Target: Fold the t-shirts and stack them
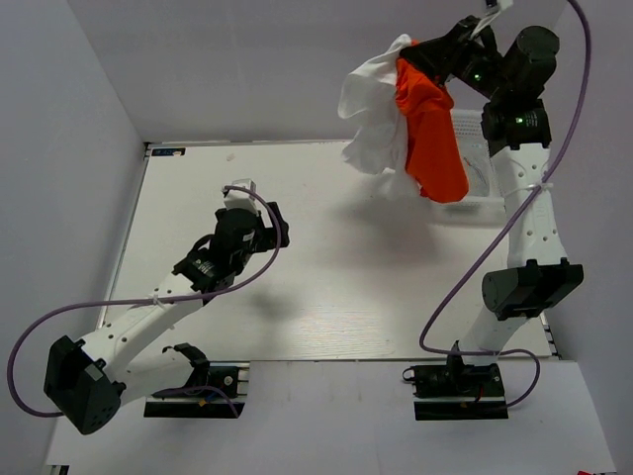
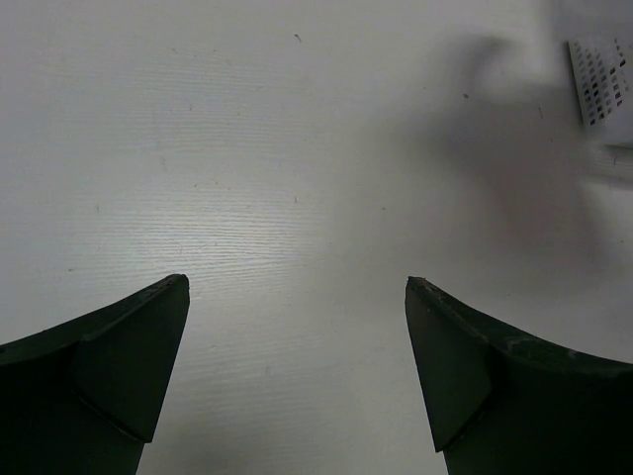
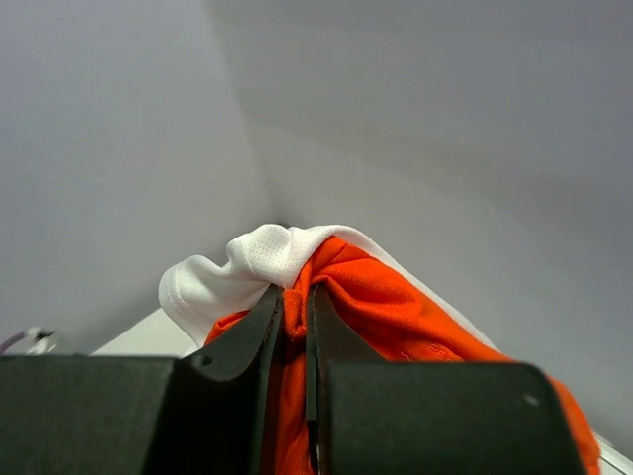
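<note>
White table [image 1: 346,267], grey walls [image 1: 247,59]; R hand [image 3: 295,295] pinches orange shirt [image 1: 435,139] (white shirt [image 1: 371,99] tangled in), L hand [image 2: 297,282] spread.

Left end effector [image 2: 297,284] spread wide, low; right end effector [image 3: 296,293] pinched, raised high.

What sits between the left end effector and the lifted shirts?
Nothing; top view shows only bare table between the left end effector and the shirts.
</note>
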Robot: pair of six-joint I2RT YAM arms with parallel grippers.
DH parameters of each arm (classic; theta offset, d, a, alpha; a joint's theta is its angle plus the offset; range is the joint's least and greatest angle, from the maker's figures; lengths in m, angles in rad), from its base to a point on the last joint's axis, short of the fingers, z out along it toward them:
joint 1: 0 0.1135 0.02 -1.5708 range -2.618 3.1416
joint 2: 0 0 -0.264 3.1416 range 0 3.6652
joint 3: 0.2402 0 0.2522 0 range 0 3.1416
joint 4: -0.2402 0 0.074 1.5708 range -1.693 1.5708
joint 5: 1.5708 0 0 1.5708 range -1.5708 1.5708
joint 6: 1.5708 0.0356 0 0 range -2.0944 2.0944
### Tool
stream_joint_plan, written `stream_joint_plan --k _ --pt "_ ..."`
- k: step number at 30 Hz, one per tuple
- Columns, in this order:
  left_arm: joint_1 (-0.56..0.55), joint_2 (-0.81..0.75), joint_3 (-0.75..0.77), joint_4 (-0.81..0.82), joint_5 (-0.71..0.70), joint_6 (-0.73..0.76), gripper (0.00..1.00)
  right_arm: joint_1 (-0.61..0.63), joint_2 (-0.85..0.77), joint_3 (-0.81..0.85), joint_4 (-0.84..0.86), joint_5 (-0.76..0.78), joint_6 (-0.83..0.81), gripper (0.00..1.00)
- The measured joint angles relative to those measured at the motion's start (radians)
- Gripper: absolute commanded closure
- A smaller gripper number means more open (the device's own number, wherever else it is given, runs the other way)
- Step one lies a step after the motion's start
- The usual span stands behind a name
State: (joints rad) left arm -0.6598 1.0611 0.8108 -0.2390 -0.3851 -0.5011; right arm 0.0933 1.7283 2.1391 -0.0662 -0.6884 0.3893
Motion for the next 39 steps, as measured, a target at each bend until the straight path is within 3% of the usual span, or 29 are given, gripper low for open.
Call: stream_joint_plan --k 6,12,15,20,21,22,26,33,39 --pt "0.0 -0.069 0.01 -0.049 -0.026 -0.015 0.0 0.111 0.0 0.003 -0.016 -0.068 -0.006 1.0" --pt "0.0 -0.129 0.014 -0.126 -0.06 -0.056 0.0 0.194 0.002 -0.003 -0.042 -0.029 -0.07 1.0" --pt "0.0 -0.134 0.017 -0.168 -0.073 -0.092 0.0 0.233 -0.025 -0.114 -0.039 0.029 -0.11 1.0" --pt "0.0 -0.134 0.017 -0.241 -0.079 -0.153 0.0 0.299 -0.078 -0.444 -0.013 0.142 -0.142 1.0" --pt "0.0 -0.134 0.017 -0.249 -0.079 -0.163 0.0 0.311 -0.079 -0.516 0.005 0.165 -0.14 0.92" --pt "0.0 -0.135 0.016 -0.256 -0.08 -0.171 0.0 0.323 -0.078 -0.589 0.018 0.187 -0.138 0.63" --pt "0.0 -0.141 0.014 -0.277 -0.08 -0.196 0.0 0.365 -0.037 -0.794 0.032 0.274 -0.106 0.1" --pt "0.0 -0.147 -0.009 -0.284 -0.079 -0.21 0.0 0.399 -0.013 -0.975 0.043 0.432 -0.08 0.1" --pt "0.0 -0.147 -0.042 -0.28 -0.074 -0.214 0.0 0.399 -0.164 -1.025 0.048 0.563 -0.092 0.1"
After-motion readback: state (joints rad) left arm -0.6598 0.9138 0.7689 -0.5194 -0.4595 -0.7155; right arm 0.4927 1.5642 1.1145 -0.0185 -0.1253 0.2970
